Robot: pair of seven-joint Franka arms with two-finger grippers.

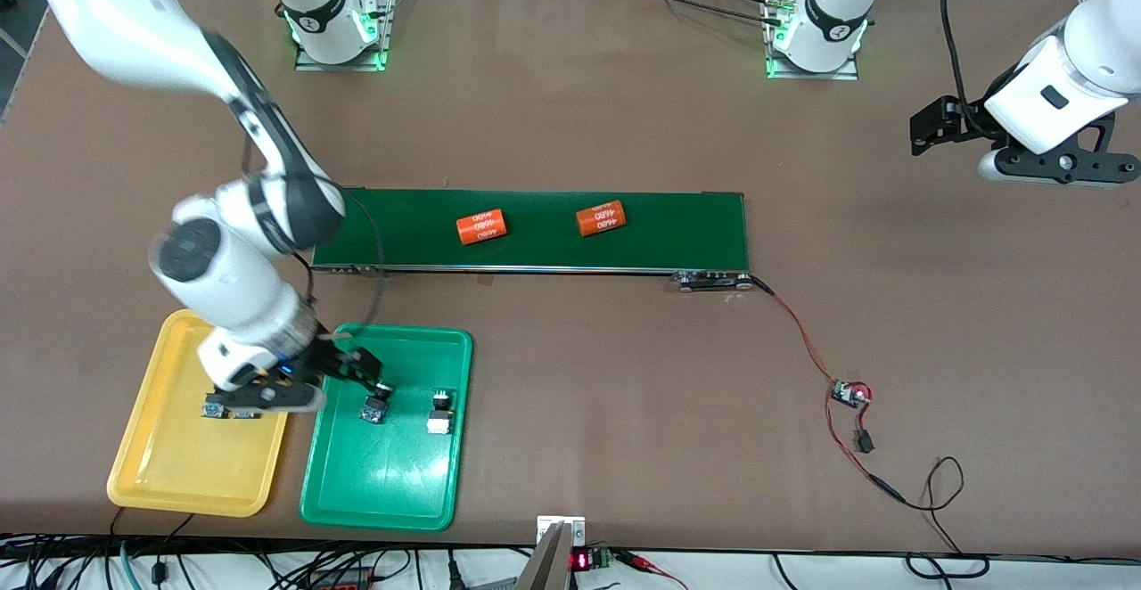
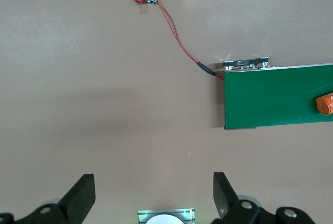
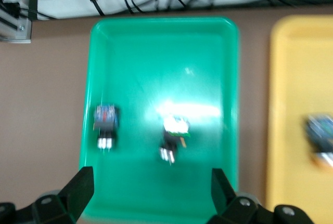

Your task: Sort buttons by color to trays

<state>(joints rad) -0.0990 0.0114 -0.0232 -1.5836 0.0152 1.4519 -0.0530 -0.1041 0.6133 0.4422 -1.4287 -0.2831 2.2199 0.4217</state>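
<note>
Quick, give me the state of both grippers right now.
Left gripper: open, holding nothing, waiting over bare table at the left arm's end.
Right gripper: open, holding nothing, over the green tray, above two buttons.

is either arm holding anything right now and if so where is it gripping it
Nothing is held. The right gripper hangs open over the green tray, its buttons lying free; the left gripper waits open.

Two buttons [image 1: 375,406] [image 1: 439,412] in green tray [image 1: 385,483]; two, seemingly, in yellow tray [image 1: 183,474].
</note>
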